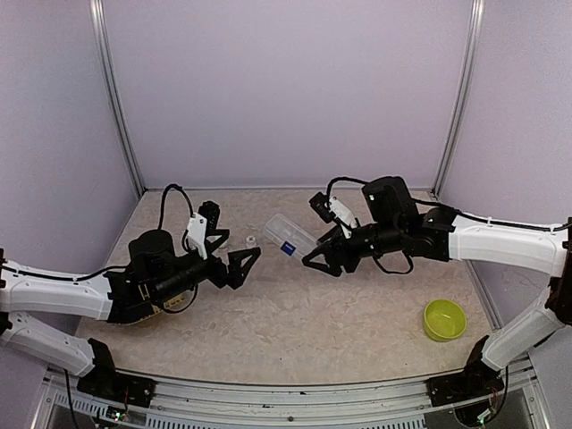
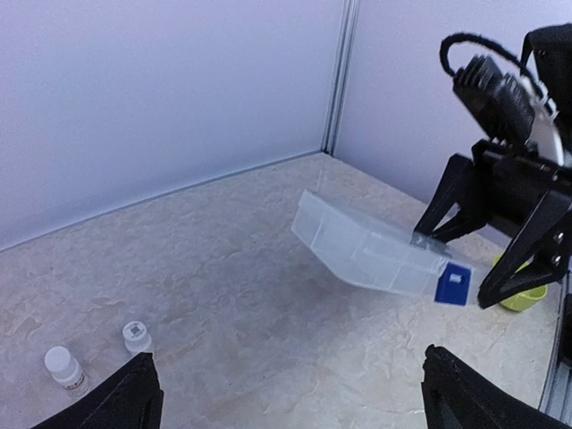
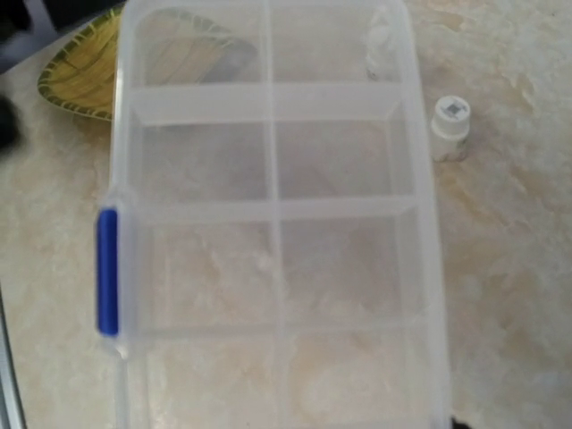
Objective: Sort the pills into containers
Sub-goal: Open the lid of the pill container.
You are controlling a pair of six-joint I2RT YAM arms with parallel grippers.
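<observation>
The right pincer [image 1: 313,234] is seen clamped on one end of the clear compartment box [image 1: 288,234]. The box is held tilted and lifted off the surface [image 1: 295,331] near the centre of the top view. Its blue latch [image 2: 453,286] is shown just beside the fingertips in the left wrist view. In the right wrist view a white-capped vial [image 3: 450,128] is seen beside the box's upper right edge and a woven tray [image 3: 76,71] at upper left. The left pincer [image 1: 231,241] is spread wide, with nothing gripped, left of the box and apart from it. A second vial [image 2: 65,368] is stood at the left wrist view's lower left. A lime-green bowl [image 1: 444,319] is set at the top view's lower right. No pills can be made out.
</observation>
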